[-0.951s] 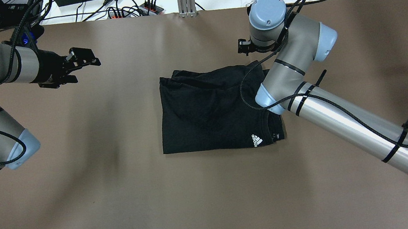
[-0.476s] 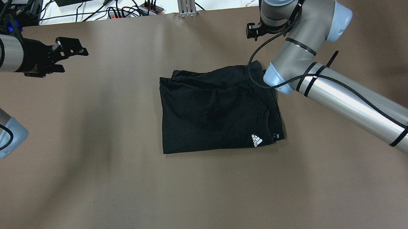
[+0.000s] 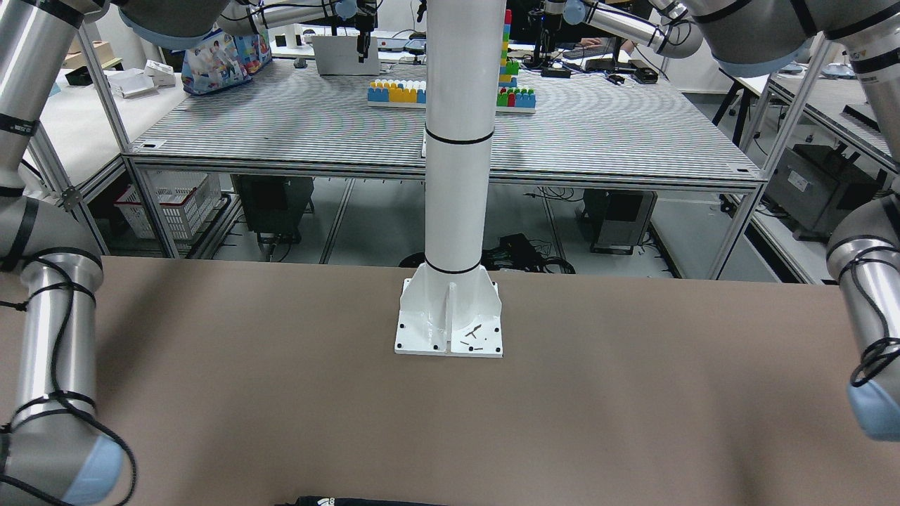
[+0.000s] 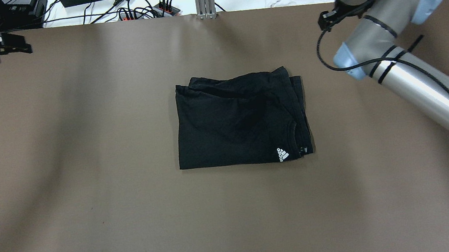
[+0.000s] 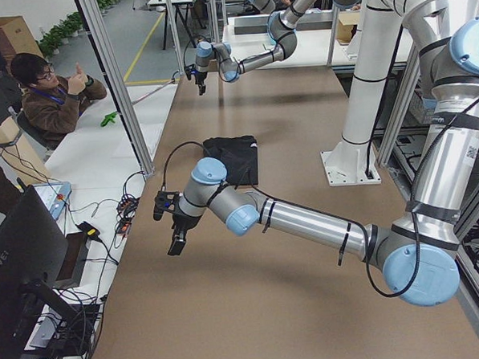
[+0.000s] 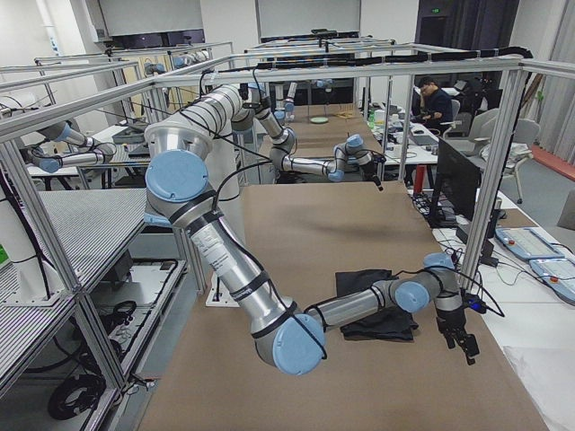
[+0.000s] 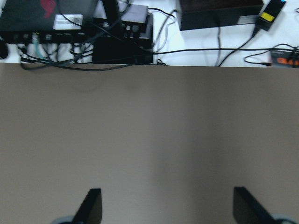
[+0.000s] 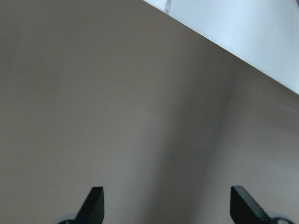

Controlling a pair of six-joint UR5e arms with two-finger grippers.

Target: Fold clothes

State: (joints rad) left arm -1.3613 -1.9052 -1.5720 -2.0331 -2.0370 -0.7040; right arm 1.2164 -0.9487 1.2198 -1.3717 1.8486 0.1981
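From the front, only an edge of the black clothes [image 3: 365, 502] shows, well apart from the white pillar [image 3: 453, 211]; overhead, they lie folded at the middle of the brown table [image 4: 86, 207], long axis side to side, logo toward the robot's right; wrist views: left gripper [image 7: 166, 207] and right gripper [image 8: 166, 205], fingers spread wide over bare tabletop.

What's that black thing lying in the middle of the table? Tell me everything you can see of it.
It is a black garment of soft matte fabric, folded into a rough rectangle and lying flat near the middle of the brown table. Its far edge shows loose, wrinkled layers, and stacked folded edges run along the side toward the robot's right. A small white adidas logo sits at the near corner on that side. Only the table touches it.
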